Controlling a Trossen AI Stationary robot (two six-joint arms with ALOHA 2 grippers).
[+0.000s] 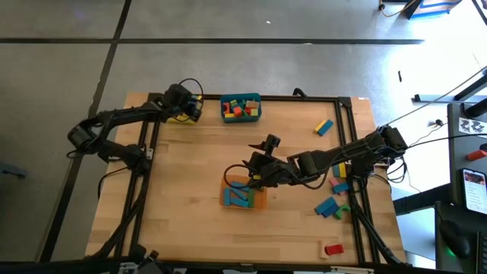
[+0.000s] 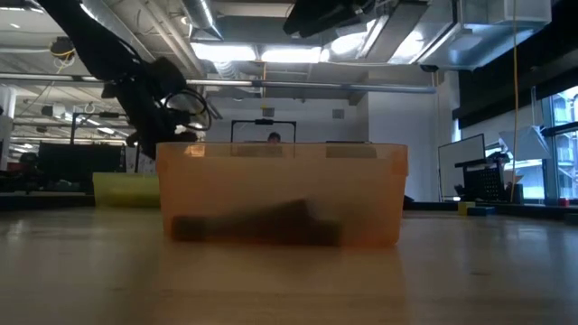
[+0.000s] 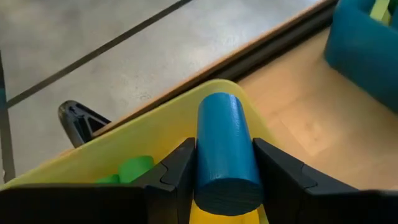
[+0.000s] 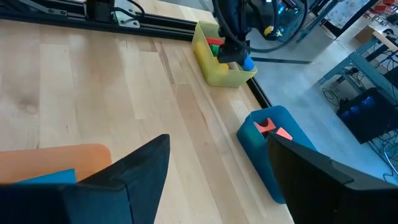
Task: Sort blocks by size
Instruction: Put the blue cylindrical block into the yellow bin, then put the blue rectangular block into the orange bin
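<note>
My left gripper point(image 1: 192, 109) is at the table's far left, shut on a blue cylinder block point(image 3: 225, 146) and hanging over the yellow bin point(image 3: 124, 140). A green block point(image 3: 134, 168) lies in that bin. The right wrist view shows the same cylinder point(image 4: 247, 62) at the yellow bin's point(image 4: 219, 70) rim. My right gripper point(image 4: 217, 142) stands open and holds nothing above the orange bin point(image 1: 243, 196), which has blue blocks in it. The teal bin point(image 1: 240, 107) at the far edge holds several mixed blocks. My left gripper pinches the blue cylinder by its round sides point(image 3: 202, 155) between the two fingers. The cylinder lies along the fingers, with one flat end point(image 3: 227, 196) toward the wrist. The fingers slant down from above. The block is lifted clear, over the yellow bin.
Loose blocks lie along the table's right side: a blue and yellow one point(image 1: 324, 126), several point(image 1: 335, 196) by the right arm, and a red one point(image 1: 332, 249) near the front edge. A black rail frame point(image 1: 346, 129) borders the table. In the low view the orange bin point(image 2: 280, 194) fills the middle.
</note>
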